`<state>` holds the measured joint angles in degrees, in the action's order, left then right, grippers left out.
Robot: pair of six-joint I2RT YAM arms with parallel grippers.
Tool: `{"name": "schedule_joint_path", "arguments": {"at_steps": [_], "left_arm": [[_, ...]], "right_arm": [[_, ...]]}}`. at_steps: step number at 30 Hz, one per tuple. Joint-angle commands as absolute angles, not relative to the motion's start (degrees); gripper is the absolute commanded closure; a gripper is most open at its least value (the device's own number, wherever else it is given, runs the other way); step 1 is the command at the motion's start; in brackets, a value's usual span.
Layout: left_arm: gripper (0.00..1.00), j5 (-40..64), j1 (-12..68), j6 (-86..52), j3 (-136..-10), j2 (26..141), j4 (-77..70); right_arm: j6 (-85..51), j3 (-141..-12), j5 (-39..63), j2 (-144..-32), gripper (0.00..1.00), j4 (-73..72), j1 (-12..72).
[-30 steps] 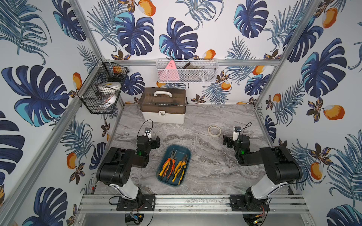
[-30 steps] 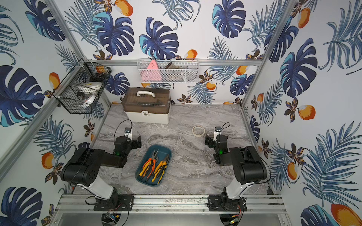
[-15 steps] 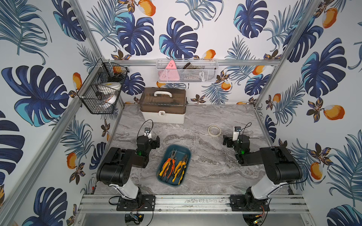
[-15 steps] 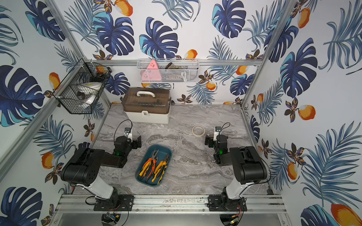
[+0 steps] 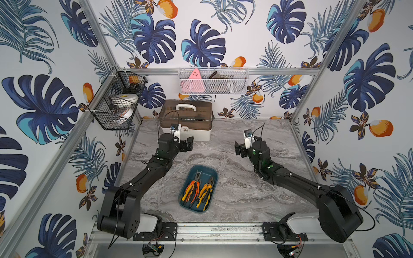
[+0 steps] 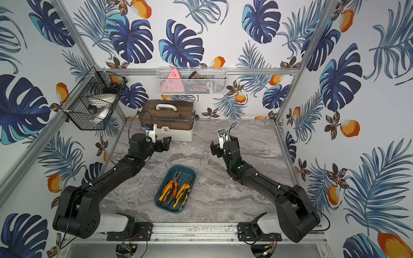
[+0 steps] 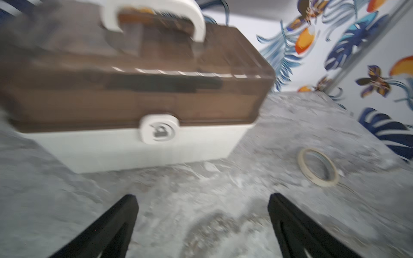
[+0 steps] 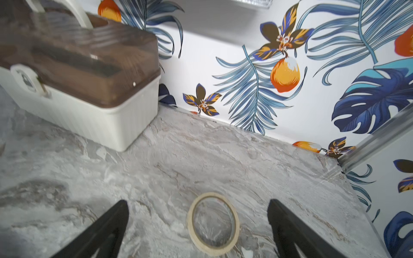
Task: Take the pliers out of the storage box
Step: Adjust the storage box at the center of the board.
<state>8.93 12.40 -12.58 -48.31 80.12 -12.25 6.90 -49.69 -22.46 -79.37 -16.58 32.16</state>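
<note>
Top views show all pliers (image 5: pixel 196 189) in the storage box (image 5: pixel 210 171). Both jaws gape wide, empty; one should reach in next.

Both top views looked steeply down over the whole desk (image 5: pixel 223 160). Wrist views sat low behind the left hand (image 7: pixel 201 196) and right hand (image 8: pixel 197 202), sharing case (image 7: pixel 134 89) and tape (image 8: pixel 190 223) ahead.
</note>
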Motion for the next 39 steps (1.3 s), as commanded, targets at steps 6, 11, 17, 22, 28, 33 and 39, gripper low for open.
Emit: {"name": "schedule_joint_path", "arguments": {"at_steps": [6, 11, 17, 22, 28, 33, 39], "left_arm": [[0.01, 9.14, 26.89, -17.08, -48.05, 76.63, 2.44], [0.01, 6.07, 27.14, -17.64, -44.06, 69.28, 2.51], [0.01, 0.62, 27.09, -18.02, -38.42, 64.49, 3.81], [0.01, 0.56, 27.01, -19.03, -35.96, 66.30, 2.05], [0.01, 1.44, 27.05, -18.83, -36.06, 65.96, 1.68], [0.01, -9.68, 27.05, -22.06, -34.68, 59.67, 5.41], [0.01, -32.83, 27.02, -41.78, -30.50, 54.01, 16.63]], "right_arm": [[-14.44, -52.39, -17.80, -80.93, 0.00, 3.70, 32.60], [-28.00, -55.41, -18.67, -84.22, 0.00, 18.76, 29.42], [-31.94, -45.46, 11.62, -81.79, 0.00, 3.91, 16.68], [-31.30, -43.50, 10.92, -79.15, 0.00, 4.60, 14.33], [-37.07, -33.62, 7.55, -72.00, 0.02, -6.99, 14.24], [-41.58, -32.49, 18.27, -75.65, 0.00, -8.75, 9.92], [-40.53, -33.57, 12.95, -71.04, 0.00, -3.26, 22.02]]}}
